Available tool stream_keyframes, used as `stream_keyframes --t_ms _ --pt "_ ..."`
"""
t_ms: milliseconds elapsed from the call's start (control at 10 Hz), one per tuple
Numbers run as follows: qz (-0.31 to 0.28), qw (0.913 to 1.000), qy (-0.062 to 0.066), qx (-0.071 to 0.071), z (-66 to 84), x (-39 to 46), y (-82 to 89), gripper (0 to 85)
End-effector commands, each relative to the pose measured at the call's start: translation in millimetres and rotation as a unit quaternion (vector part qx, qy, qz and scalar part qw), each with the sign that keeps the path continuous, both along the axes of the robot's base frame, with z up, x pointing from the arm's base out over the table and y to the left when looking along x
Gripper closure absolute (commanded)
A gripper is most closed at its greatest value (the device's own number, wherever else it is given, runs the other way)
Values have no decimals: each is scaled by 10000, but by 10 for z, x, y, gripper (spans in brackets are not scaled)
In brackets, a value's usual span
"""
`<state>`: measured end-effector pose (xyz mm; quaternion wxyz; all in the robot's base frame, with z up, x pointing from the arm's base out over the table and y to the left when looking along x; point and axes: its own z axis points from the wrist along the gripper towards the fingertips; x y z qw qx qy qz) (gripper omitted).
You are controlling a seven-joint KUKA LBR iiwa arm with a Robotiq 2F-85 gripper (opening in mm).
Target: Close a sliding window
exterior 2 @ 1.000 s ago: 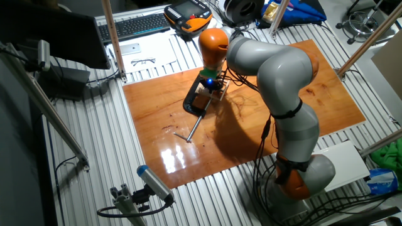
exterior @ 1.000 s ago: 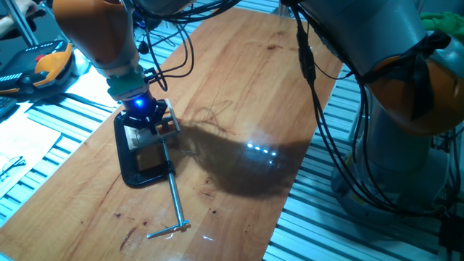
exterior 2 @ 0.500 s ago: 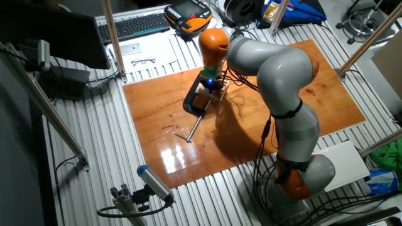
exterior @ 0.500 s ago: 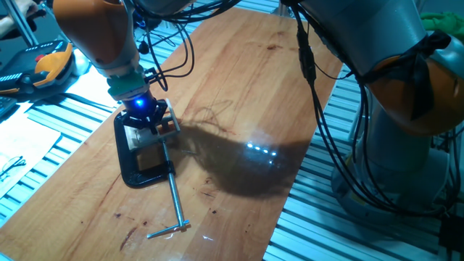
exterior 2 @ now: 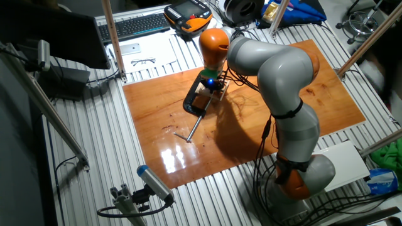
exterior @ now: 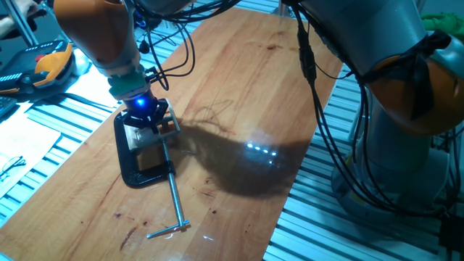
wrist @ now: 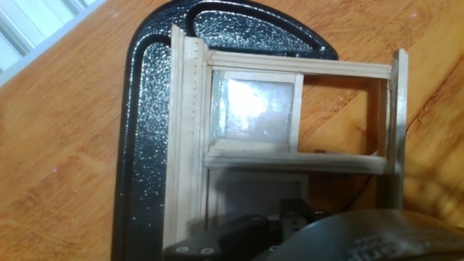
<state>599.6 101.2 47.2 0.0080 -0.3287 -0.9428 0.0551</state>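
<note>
The sliding window (wrist: 290,148) is a small light wooden frame held in a black C-clamp (wrist: 145,145) on the wooden table. In the hand view one pale pane (wrist: 254,109) fills the left part of the upper opening, and bare table shows through the right part. My gripper (exterior: 148,119) hangs right over the window (exterior: 151,132), with a blue light glowing at the hand. Only its dark body shows at the bottom of the hand view, so the fingertips and their spacing are hidden. The other fixed view shows the gripper (exterior 2: 209,86) on the window (exterior 2: 211,94).
The clamp's long metal screw (exterior: 174,199) with its crossbar juts toward the table's front edge. A handheld pendant (exterior: 43,65) and papers lie off the table's left side. The arm's cables (exterior: 312,80) hang over the right half. A keyboard (exterior 2: 135,25) sits beyond the far edge.
</note>
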Motion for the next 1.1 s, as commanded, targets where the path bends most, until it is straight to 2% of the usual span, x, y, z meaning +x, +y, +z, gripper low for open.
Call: stream_keyframes --t_ms 0,600,1000 --pt "7 10000 1 -4 1 -4 -10 850" --pt "33 10000 50 -63 45 -37 -41 850" --pt "49 10000 44 -9 28 -34 -36 850"
